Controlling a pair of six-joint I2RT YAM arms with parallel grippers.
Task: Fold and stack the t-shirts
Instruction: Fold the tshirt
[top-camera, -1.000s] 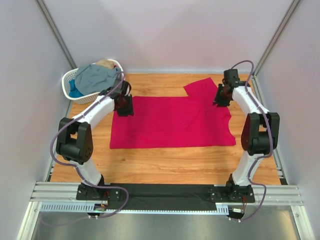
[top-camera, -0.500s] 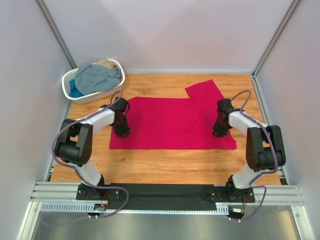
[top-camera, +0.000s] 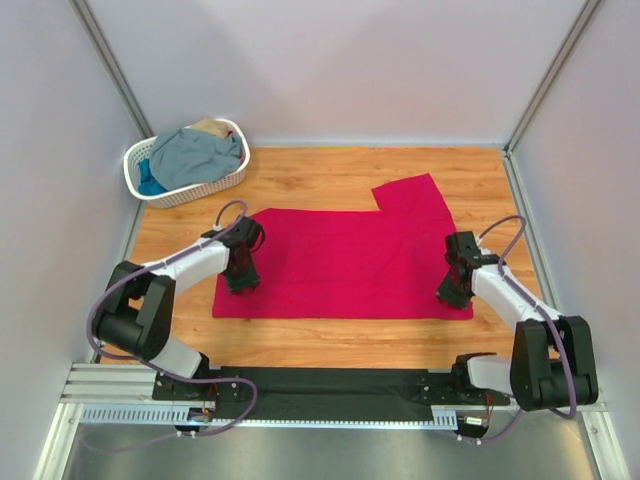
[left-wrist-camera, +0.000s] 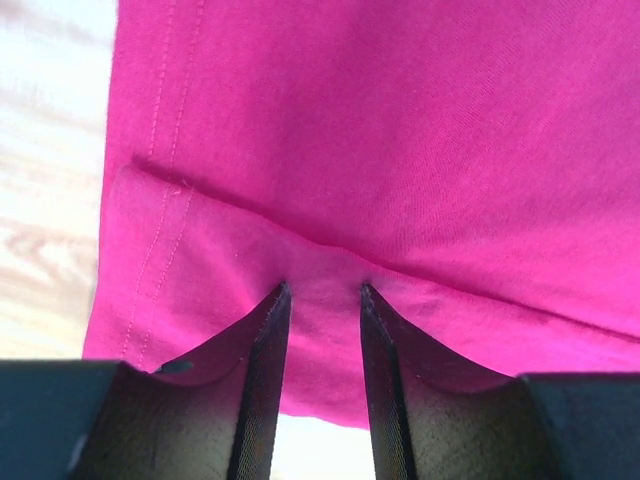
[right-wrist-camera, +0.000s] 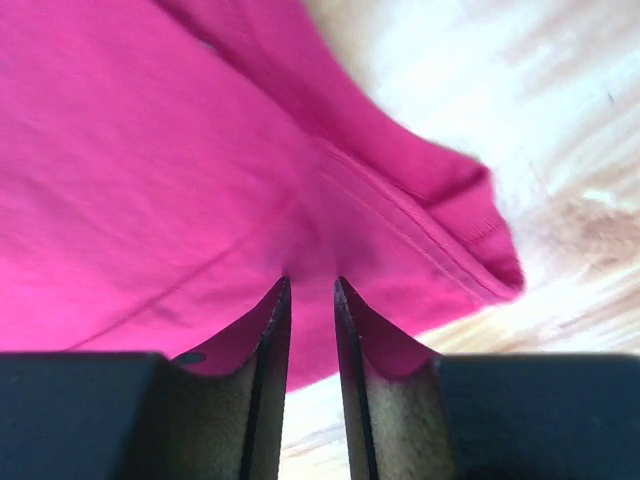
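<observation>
Arms in the top external view both fold low over the wooden table (top-camera: 330, 170). The left arm's elbow sits out by the near left edge. Its forearm runs away and to the right, and the wrist tips down so the left gripper (top-camera: 241, 283) lands on the near left part of the crimson-pink t-shirt (top-camera: 340, 265). The right arm mirrors it: elbow low by the near right edge, forearm slanting away and left, right gripper (top-camera: 452, 295) pointing down at the shirt's near right corner. The shirt lies spread flat across the middle of the table, 1 sleeve (top-camera: 410, 195) jutting out at its far right. At the far left corner a white lattice basket (top-camera: 140, 157) holds a grey-blue t-shirt (top-camera: 195, 155) on top, with a bright blue t-shirt (top-camera: 150, 183) and a tan t-shirt (top-camera: 210, 127) showing at its edges.

Left wrist view: the 2 fingers (left-wrist-camera: 262, 380) stand at a middling gap with the pink cloth lying beneath their tips. The left gripper (left-wrist-camera: 324, 290) rests on the shirt (left-wrist-camera: 400, 130) close to its stitched hem (left-wrist-camera: 150, 170). Bare table (left-wrist-camera: 45, 270) shows at left.

Right wrist view: the 2 fingers (right-wrist-camera: 268, 380) are nearly together, the cloth lying beneath their tips. The right gripper (right-wrist-camera: 311, 285) rests on the shirt (right-wrist-camera: 150, 170) just beside a rolled hem edge (right-wrist-camera: 470, 215), with table (right-wrist-camera: 570, 120) wood beyond.
</observation>
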